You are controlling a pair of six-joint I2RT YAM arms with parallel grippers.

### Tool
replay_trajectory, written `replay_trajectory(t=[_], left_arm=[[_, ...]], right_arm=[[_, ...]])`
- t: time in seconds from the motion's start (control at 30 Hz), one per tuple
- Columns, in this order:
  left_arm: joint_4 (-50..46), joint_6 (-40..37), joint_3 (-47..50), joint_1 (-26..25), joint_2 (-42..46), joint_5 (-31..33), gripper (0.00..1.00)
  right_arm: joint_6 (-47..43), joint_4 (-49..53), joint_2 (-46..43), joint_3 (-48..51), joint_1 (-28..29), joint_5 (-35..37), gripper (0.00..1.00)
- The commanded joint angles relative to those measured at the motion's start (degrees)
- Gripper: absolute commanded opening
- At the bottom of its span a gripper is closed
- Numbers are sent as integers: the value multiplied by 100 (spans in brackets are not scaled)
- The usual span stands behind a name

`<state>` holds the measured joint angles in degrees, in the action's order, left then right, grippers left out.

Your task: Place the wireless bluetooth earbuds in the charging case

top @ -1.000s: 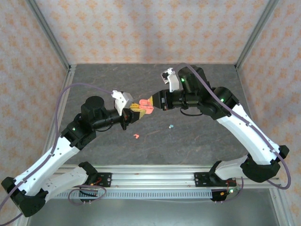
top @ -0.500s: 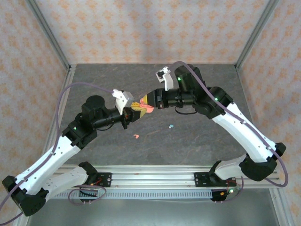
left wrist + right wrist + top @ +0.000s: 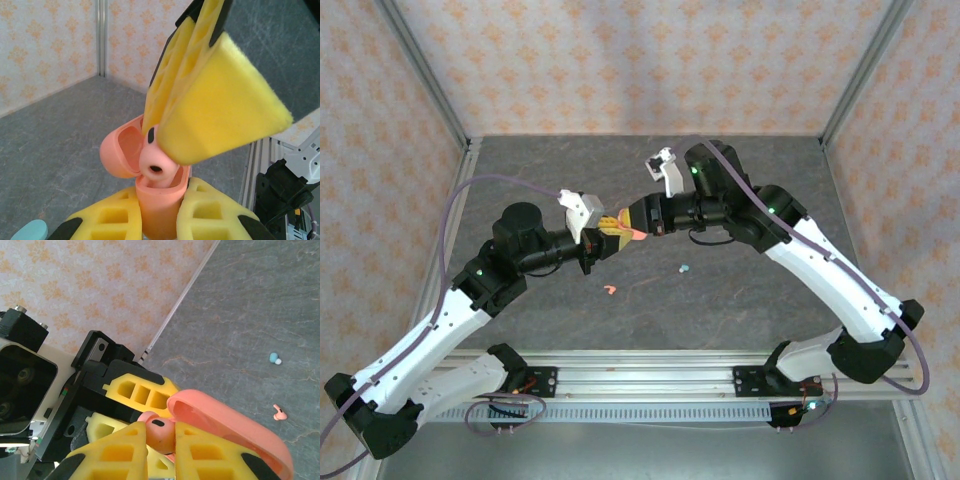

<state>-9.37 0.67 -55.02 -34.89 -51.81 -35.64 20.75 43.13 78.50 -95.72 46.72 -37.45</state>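
Note:
The salmon-pink charging case [image 3: 159,205] is held upright above the table with its lid [image 3: 119,152] swung open, and my left gripper [image 3: 161,212] is shut on its body. My right gripper [image 3: 161,440] is shut on a pink earbud [image 3: 161,432], whose head [image 3: 156,162] sits at the case's mouth, partly inside. From above, the left gripper [image 3: 603,238] and the right gripper [image 3: 636,220] meet mid-table at the case [image 3: 629,233]. Another pink earbud [image 3: 609,290] and a teal earbud [image 3: 684,268] lie loose on the grey table.
The loose teal earbud [image 3: 274,358] and pink earbud [image 3: 279,413] lie below and to the near side of the grippers. A teal rounded thing [image 3: 30,231] shows at the lower left edge of the left wrist view. Patterned walls and metal posts [image 3: 420,75] enclose the table.
My right gripper has moved left with the pink earbud, closing the gap to the open case. The left arm has held the case almost still.

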Motion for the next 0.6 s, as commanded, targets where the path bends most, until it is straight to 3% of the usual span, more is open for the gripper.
replay_trajectory(t=[0.0,0.17,0.57], left_arm=[[142,61,-81,-17,74,-120,0],[128,54,-84,-17,109,-101,0],[40,22,-72,-17,127,-23,0]], right_arm=[[-110,-185,53,57,22,-242,17],[-169,-79,140,78,30,-287,18],[-123,148,201,-67,30,-84,37]])
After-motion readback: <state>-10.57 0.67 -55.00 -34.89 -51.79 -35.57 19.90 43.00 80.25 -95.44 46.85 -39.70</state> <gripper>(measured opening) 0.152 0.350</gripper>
